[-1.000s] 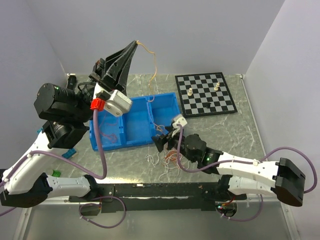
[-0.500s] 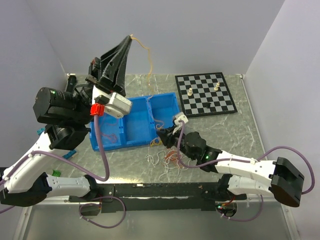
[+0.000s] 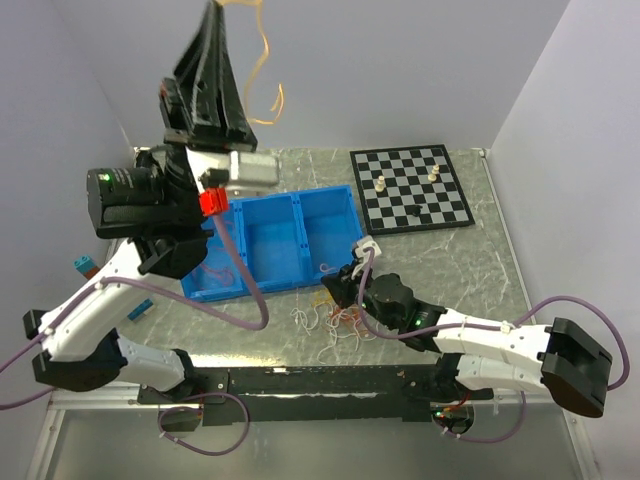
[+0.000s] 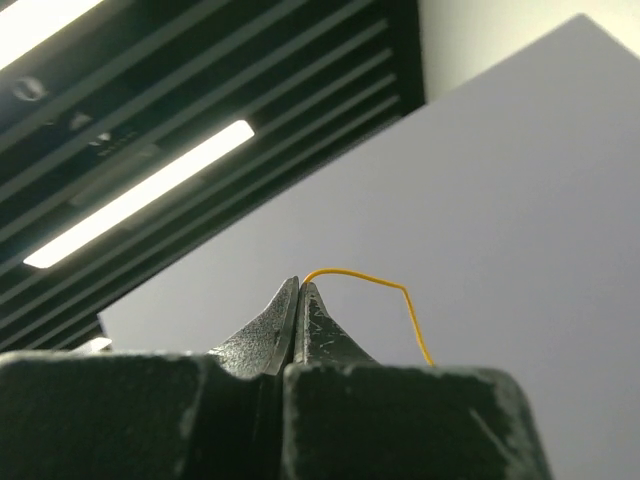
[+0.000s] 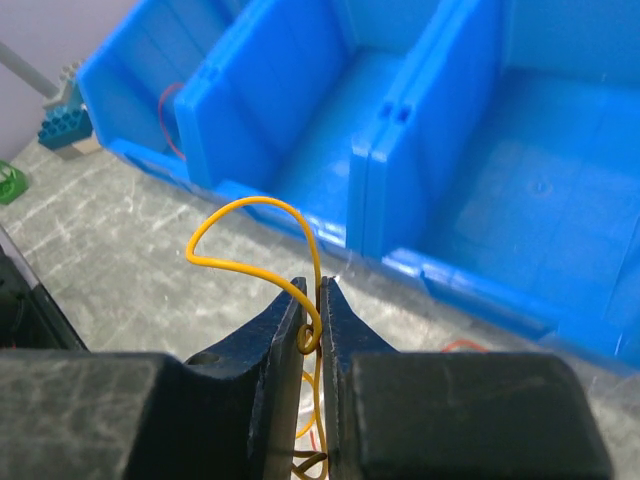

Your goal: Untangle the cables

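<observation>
Partly out of sight: two pinched orange cables, and a tangle half behind the right arm.

Overhead, the left gripper [image 3: 213, 12] stood raised at the picture's top edge, its tips nearly cut off. Its wrist view showed it clenched on the end of an orange cable [image 3: 262, 48], which curled in the air above the blue bins [image 3: 297, 212]. The right gripper [image 3: 337, 290], low by the bins' near wall, partly hid the cable pile [image 3: 318, 322] on the counter [image 3: 480, 265]. Its wrist view showed it closed on a looped orange cable [image 5: 250, 204]. That loop perhaps ran down into the pile, but it was hard to tell. A red cable [image 5: 163, 120] lay in an end compartment. A chessboard [image 3: 410, 186] with a few pieces sat beyond the bins, to their right.
</observation>
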Motion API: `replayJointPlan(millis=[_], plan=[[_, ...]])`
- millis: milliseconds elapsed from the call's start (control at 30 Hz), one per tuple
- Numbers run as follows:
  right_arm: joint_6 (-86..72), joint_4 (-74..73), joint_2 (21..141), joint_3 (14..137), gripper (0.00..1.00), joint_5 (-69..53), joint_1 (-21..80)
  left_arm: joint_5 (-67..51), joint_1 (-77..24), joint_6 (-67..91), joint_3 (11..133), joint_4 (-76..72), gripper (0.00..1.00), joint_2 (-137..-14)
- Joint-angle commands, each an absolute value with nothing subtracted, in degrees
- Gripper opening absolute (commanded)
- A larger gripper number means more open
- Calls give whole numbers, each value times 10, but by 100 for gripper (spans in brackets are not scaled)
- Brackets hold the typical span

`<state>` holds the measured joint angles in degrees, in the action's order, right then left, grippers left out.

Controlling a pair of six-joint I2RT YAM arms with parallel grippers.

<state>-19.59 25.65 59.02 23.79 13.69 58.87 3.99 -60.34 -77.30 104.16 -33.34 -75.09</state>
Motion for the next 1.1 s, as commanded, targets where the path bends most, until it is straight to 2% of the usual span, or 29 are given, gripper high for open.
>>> replayJointPlan(millis=[0,100,267,433,600,833,1067], plan=[[-228,273,580,222,17,126,596,79,-606,-807,1145,-369,1,-781],[-230,266,564,228,15,126,602,109,-606,-756,1131,-297,1,-764],[-212,242,519,265,15,126,603,132,-606,-678,957,-256,1,-689],[-197,208,470,289,14,132,603,210,-606,-599,840,-215,1,-652],[-194,180,423,291,11,159,603,228,-579,-554,701,-221,1,-620],[-207,147,354,272,10,201,603,222,-523,-504,623,-207,1,-622],[-217,120,319,254,9,228,603,226,-495,-468,641,-253,1,-639]])
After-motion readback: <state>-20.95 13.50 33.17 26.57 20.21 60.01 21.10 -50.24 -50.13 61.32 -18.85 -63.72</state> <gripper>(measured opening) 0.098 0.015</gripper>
